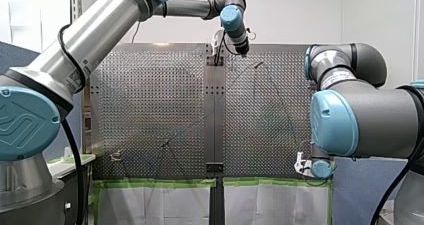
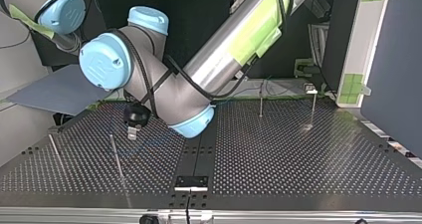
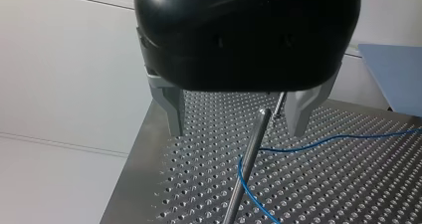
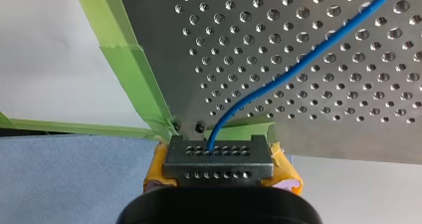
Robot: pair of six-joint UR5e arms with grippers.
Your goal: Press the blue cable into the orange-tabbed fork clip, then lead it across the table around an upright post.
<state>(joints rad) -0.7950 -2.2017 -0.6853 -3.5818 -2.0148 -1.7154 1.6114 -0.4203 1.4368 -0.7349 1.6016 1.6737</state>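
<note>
Left pincer [image 3: 235,132] agape by upright post [image 3: 246,164]; right pincer [image 4: 219,159] tight on forward-running blue cable [image 4: 298,64].

Right wrist view: we lose the blue cable [image 4: 278,79] where it slips behind my right gripper [image 4: 218,159]; its other end runs off the edge. Left wrist view: the post [image 3: 251,149] is cut off at its foot, and the cable leaves the picture twice. Front view: we find the cable too thin to trace; a small fixture [image 1: 116,156] is too small to identify.
</note>
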